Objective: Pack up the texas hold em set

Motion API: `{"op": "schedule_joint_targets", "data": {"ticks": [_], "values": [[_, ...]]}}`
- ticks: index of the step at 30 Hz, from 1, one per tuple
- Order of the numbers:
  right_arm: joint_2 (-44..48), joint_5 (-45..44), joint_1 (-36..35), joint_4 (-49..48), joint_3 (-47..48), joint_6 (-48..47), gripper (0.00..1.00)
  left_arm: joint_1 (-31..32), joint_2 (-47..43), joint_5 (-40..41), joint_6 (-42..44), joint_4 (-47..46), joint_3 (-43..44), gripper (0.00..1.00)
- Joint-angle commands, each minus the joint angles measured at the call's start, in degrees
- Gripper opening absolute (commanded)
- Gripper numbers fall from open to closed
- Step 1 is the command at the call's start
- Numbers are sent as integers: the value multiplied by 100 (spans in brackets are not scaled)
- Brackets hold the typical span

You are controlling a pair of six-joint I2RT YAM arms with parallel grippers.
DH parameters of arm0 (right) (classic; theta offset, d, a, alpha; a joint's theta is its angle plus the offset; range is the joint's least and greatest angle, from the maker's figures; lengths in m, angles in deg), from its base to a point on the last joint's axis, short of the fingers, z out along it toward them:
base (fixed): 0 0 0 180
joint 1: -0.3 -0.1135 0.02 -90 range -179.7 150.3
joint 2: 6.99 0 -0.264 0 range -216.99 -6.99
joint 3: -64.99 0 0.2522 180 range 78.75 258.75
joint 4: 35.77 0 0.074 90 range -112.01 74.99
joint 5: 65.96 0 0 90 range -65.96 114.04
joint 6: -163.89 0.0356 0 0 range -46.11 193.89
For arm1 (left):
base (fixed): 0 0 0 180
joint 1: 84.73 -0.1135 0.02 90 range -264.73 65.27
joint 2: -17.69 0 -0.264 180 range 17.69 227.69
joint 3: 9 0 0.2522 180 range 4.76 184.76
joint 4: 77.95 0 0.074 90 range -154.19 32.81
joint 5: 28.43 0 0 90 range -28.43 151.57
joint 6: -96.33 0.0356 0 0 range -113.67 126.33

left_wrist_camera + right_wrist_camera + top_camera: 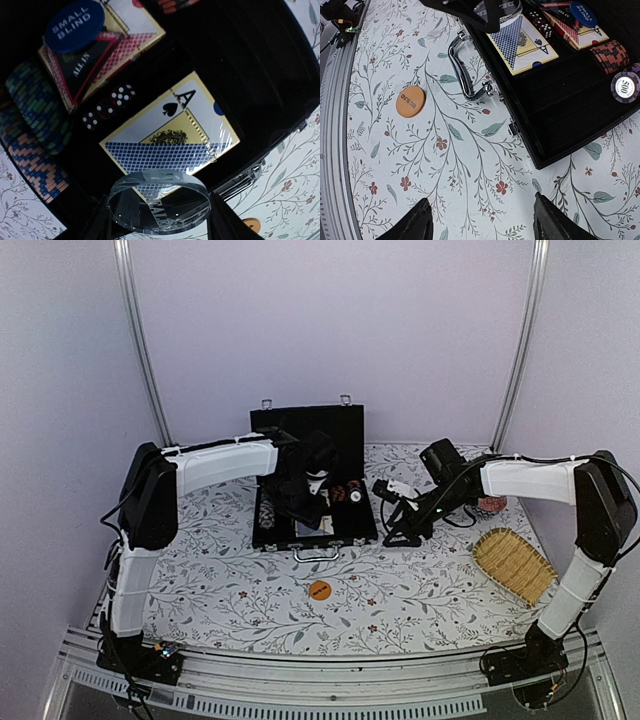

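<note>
The black case (335, 428) lies open at the back of the table, with its silver handle (467, 75) toward me. Inside are card decks (170, 130), red dice (107, 107), a blue small-blind disc (74, 25) and rows of chips (35, 115). My left gripper (160, 212) hovers over the case, shut on a clear round disc (159, 200). An orange disc (319, 590) lies on the cloth in front of the case. My right gripper (482, 222) stands open and empty over the cloth by the case's right front corner.
A woven yellow basket (513, 565) sits at the right, with a red patterned dish (490, 505) behind it under the right arm. An orange-and-black chip stack (610, 54) and a purple chip (625, 87) rest in the case's right part.
</note>
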Motion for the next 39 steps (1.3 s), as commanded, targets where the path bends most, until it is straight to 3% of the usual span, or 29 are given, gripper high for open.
{"op": "schedule_joint_targets", "data": {"ticks": [1,39], "values": [[91,-39,-23,6,55,-77,69,-95,202,-107,93,-127,422,50],[-97,-83,-23,125,99,-157,69,-305,990,-325,204,-222,874,54]]}}
